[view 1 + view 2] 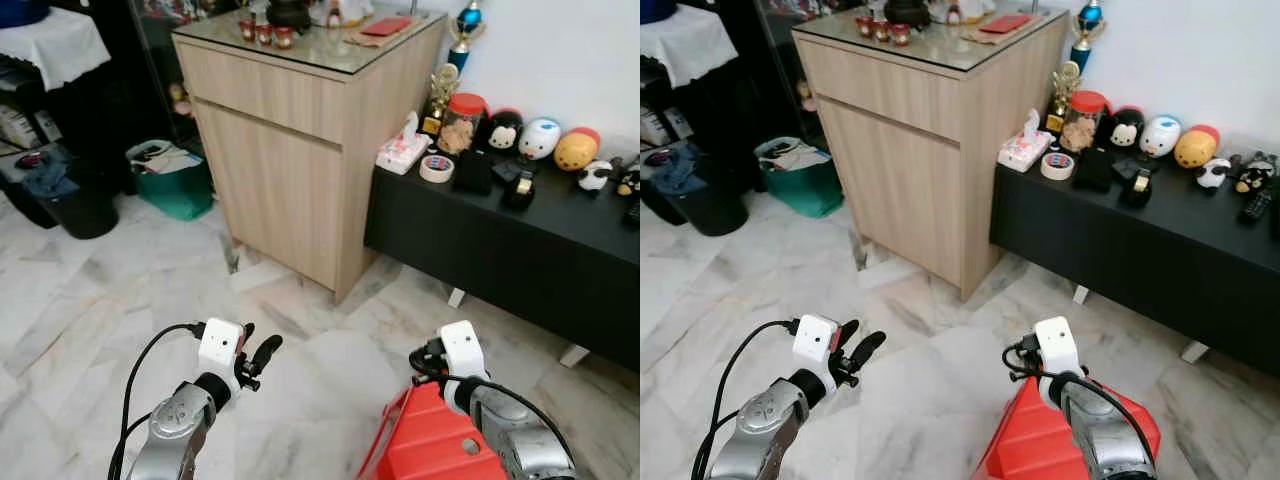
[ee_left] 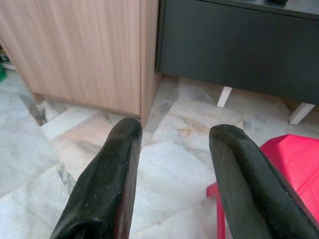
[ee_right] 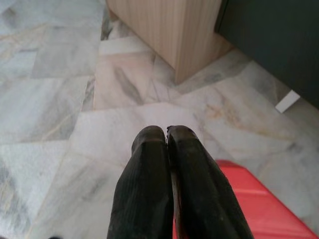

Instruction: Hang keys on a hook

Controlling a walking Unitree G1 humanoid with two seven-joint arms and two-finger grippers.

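Left eye view: marble floor (image 1: pixel 120 290) of pale grey-veined slabs, glossy.
Left tool (image 1: pixel 258 360): released; in the left wrist view its two black, matte, rounded fingers (image 2: pixel 107 184) stand apart with floor between them, nothing held.
Right tool (image 3: pixel 167 130): clenched; in the right wrist view the two ribbed black fingers press tip to tip, with a thin reddish sliver in the seam between them that I cannot identify. It hangs over the red stool (image 1: pixel 430 445), a smooth plastic piece with angled faces.
Keys: cannot be made out in any view; no hook can be picked out either.
Wooden cabinet (image 1: pixel 290 150): light wood grain, boxy, with a glass-covered top carrying small red cups (image 1: pixel 265 33) and a red packet (image 1: pixel 385 27).
Black tabletop (image 1: pixel 500 215): low, dark, matte, on white legs, just beside the cabinet.
On the tabletop: tissue pack (image 1: pixel 403 150), tape roll (image 1: pixel 436 168), red-lidded jar (image 1: pixel 462 122), round cartoon-head figures (image 1: pixel 540 138), a gold trophy (image 1: pixel 441 95).
Writing: none legible.
Teal bin (image 1: pixel 172 178): plastic, by the cabinet's far side.
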